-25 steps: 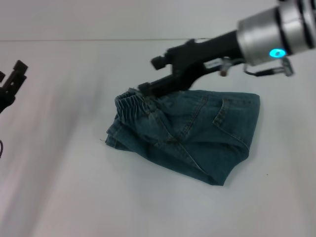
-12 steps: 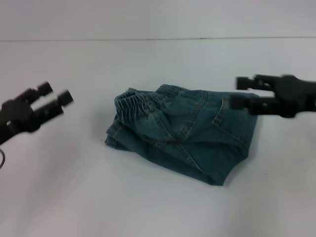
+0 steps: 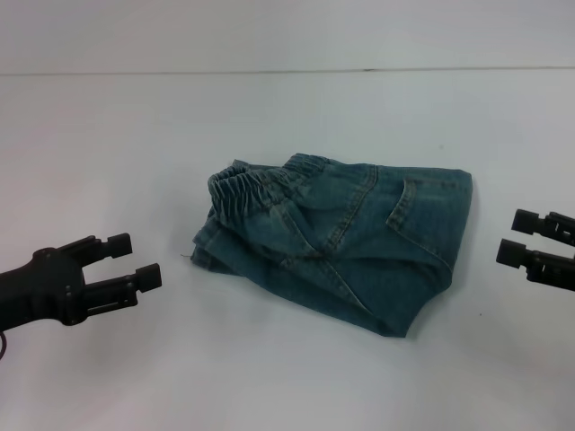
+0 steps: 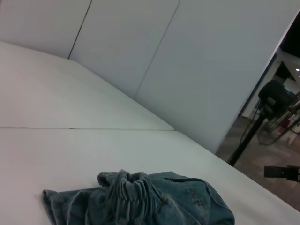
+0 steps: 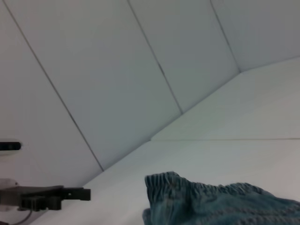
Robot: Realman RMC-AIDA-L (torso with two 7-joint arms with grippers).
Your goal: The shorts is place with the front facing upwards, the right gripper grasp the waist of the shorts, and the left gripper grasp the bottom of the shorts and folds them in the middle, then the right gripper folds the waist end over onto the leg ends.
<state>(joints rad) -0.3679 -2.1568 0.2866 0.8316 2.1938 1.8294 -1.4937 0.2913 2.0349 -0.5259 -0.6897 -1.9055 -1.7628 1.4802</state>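
Observation:
The blue denim shorts [image 3: 337, 238] lie folded in a bundle in the middle of the white table [image 3: 269, 126], with the elastic waist [image 3: 243, 187] bunched at their left end. To their left, near the table's front, my left gripper [image 3: 135, 259] is open and holds nothing. At the right edge of the head view, off the shorts' right side, my right gripper [image 3: 514, 236] is also open and empty. The shorts [image 4: 140, 201] also show in the left wrist view, and the shorts [image 5: 211, 201] in the right wrist view.
White wall panels [image 5: 140, 70] stand behind the table. A dark stand [image 4: 272, 103] shows beyond the table's far side in the left wrist view. The other arm's gripper [image 5: 51, 196] shows far off in the right wrist view.
My right arm has moved away from the waist and drawn back to the right edge. My left gripper has come down and in toward the front left. The shorts stay folded.

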